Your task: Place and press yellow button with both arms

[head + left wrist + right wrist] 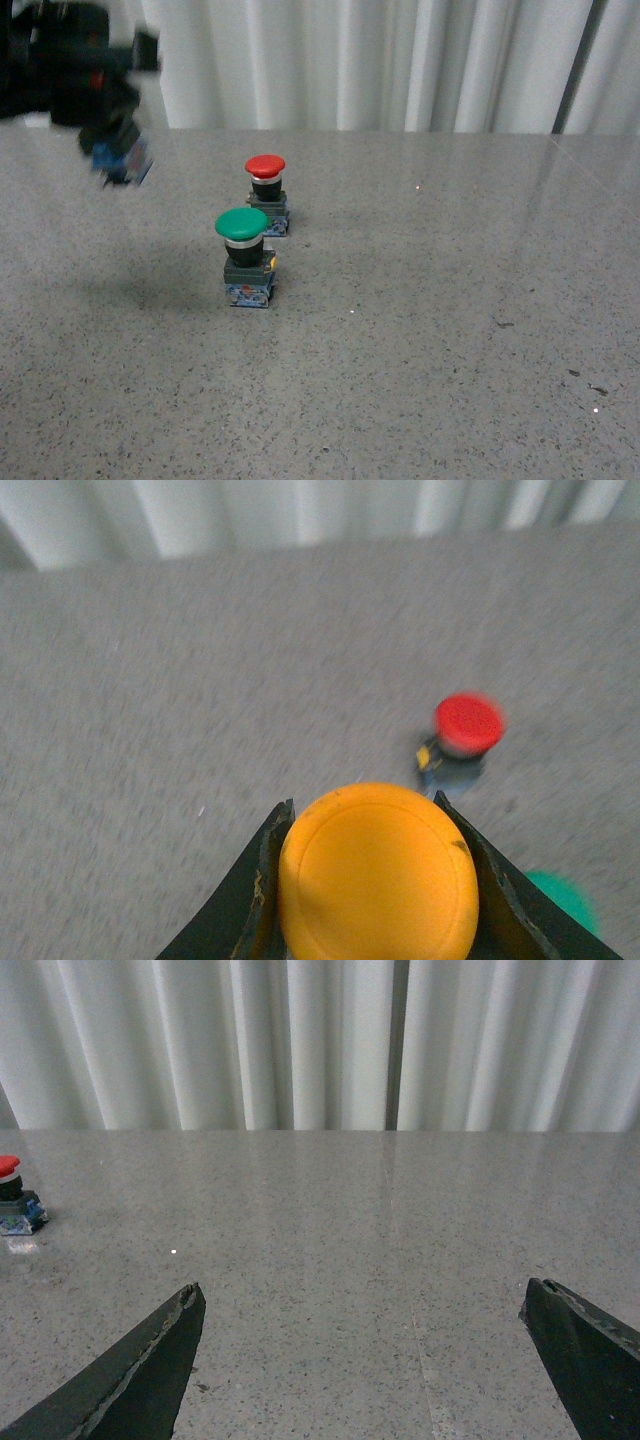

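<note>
Yellow button (378, 872) clamped at its cap in left claw (362, 802), aloft, left of and beyond green button (242, 222). Red button (265, 165) just behind green button. Right claw (362, 1288) spread wide, empty. Best set down upright on bare table (450, 300), clear of green button, then pressed squarely.

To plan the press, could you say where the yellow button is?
The yellow button is gripped in the left end effector, far left in the front view, left of the red button.
</note>
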